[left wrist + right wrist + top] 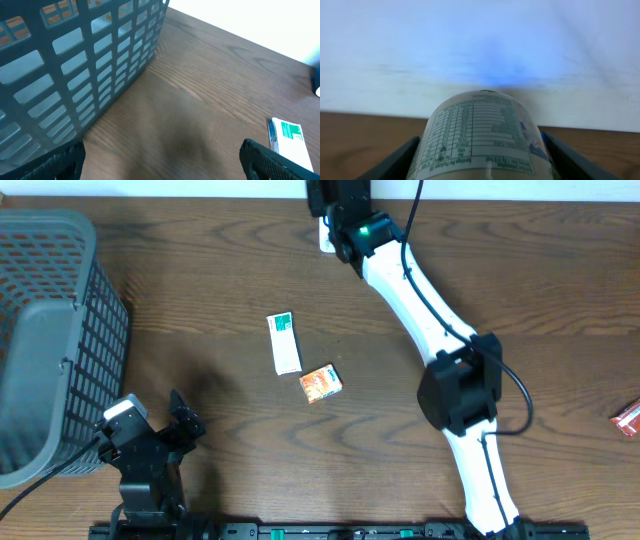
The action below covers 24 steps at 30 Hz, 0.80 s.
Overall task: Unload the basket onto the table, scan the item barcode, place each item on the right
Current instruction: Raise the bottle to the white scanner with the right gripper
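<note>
1. Brown wood-grain table [220, 250] fills the overhead view, with a pale wall seen behind it in the right wrist view. A grey slatted basket [40, 330] is placed at the left edge.
2. Right gripper [480, 167] is reached to the top centre of the overhead frame. Its fingers are closed around a white cylindrical container [480, 135], which is held off the table with the printed nutrition panel turned toward the wrist camera.
3. Left gripper [162, 162] is parked at the lower left of the overhead view, jaws spread wide, nothing between them.
4. Left on the table near the centre: a white-and-green box [284, 343] and, just below and right of it, a small orange box [321, 383]. A red packet [628, 420] is cut off by the right edge.
5. Step judged: item picked and lifted, being presented for scanning. No scanner can be made out in any view, and no barcode can be picked out on the visible face.
6. Next move, as judged: the container is to be rotated until the barcode face is exposed, then held steady toward the reader. Grip is to be kept firm, since a round, smooth wall can slip or twist between flat fingers.
</note>
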### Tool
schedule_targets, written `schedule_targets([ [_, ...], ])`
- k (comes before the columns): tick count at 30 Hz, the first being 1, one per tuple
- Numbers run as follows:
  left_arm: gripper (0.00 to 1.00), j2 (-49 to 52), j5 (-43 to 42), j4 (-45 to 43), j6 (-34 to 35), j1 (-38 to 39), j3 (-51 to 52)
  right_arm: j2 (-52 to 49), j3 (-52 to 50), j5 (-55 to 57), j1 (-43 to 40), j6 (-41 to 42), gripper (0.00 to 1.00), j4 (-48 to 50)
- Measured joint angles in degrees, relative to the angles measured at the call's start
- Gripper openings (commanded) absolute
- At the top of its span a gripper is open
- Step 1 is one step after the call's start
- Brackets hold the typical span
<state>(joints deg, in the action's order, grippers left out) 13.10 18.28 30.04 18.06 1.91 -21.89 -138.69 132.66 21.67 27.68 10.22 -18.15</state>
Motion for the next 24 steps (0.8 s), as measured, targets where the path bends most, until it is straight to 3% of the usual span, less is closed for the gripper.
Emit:
schedule_targets([
  [10, 0.99, 0.0, 0.0, 0.0, 0.0, 0.0, 0.0, -9.7, -0.1, 1.3, -2.0, -2.0, 0.50, 10.5],
  [18, 0.99, 0.0, 0.0, 0.0, 0.0, 0.0, 0.0, -10.4, -0.1, 1.3, -0.8, -2.8, 0.55, 9.6],
  [24, 0.99, 0.0, 0.0, 0.0, 0.0, 0.0, 0.0, -10.3, 0.2, 1.8, -0.6, -3.5, 0.55, 1.0],
])
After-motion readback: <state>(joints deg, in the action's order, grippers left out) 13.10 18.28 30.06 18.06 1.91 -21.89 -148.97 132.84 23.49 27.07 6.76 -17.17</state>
